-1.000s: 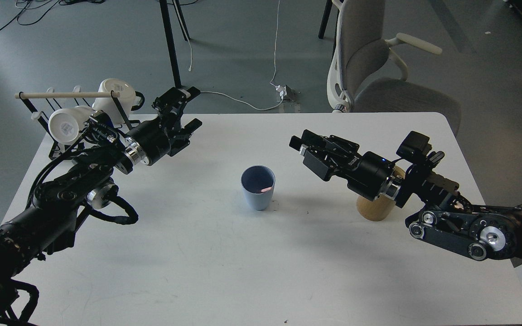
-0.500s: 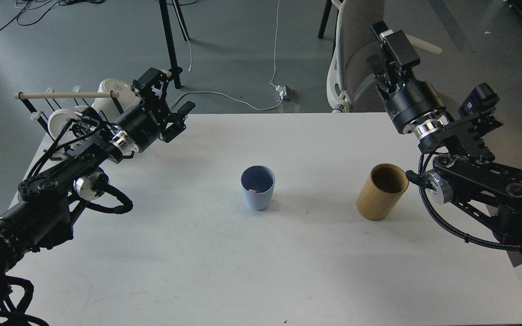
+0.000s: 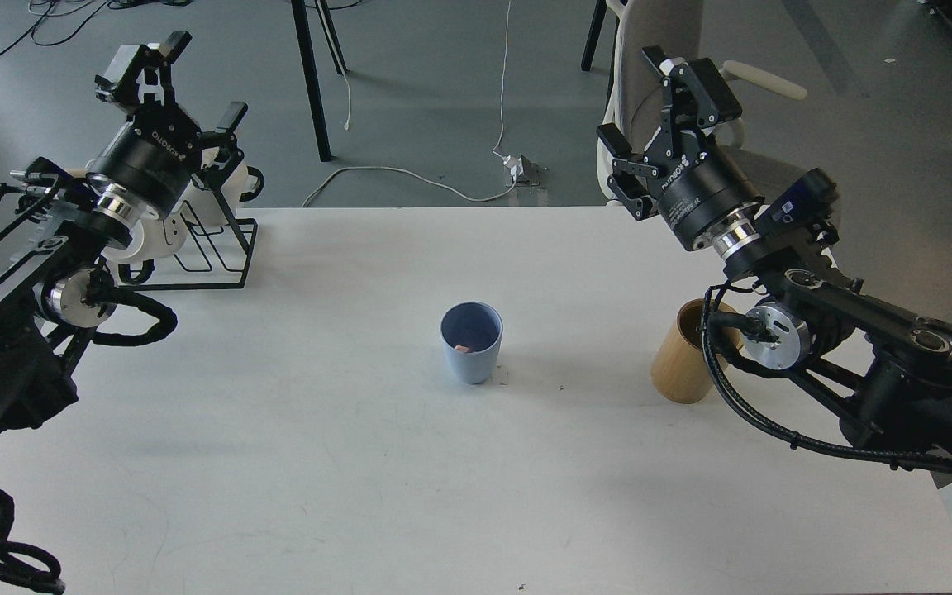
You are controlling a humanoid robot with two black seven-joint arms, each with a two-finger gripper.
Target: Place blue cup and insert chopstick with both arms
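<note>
The blue cup (image 3: 470,355) stands upright near the middle of the white table (image 3: 360,463), with no gripper touching it. A small pink bit (image 3: 464,348) lies at its bottom; I cannot tell whether it is the chopstick, and no long pink stick shows. My left gripper (image 3: 193,81) is raised at the far left above the wire rack, open and empty, far from the cup. At the back right, over the table's far edge, my right gripper (image 3: 651,101) is also raised, open and holding nothing.
A tan bamboo cylinder (image 3: 678,370) stands right of the cup, partly behind my right arm. The black wire rack (image 3: 220,248) with white mugs sits at the table's back left corner. A grey office chair (image 3: 761,178) is behind the table.
Both arms rose and drew back from the table's middle: the left gripper up and left over the rack, the right from above the table right of the cup to higher at the back right. The cup stayed put.
</note>
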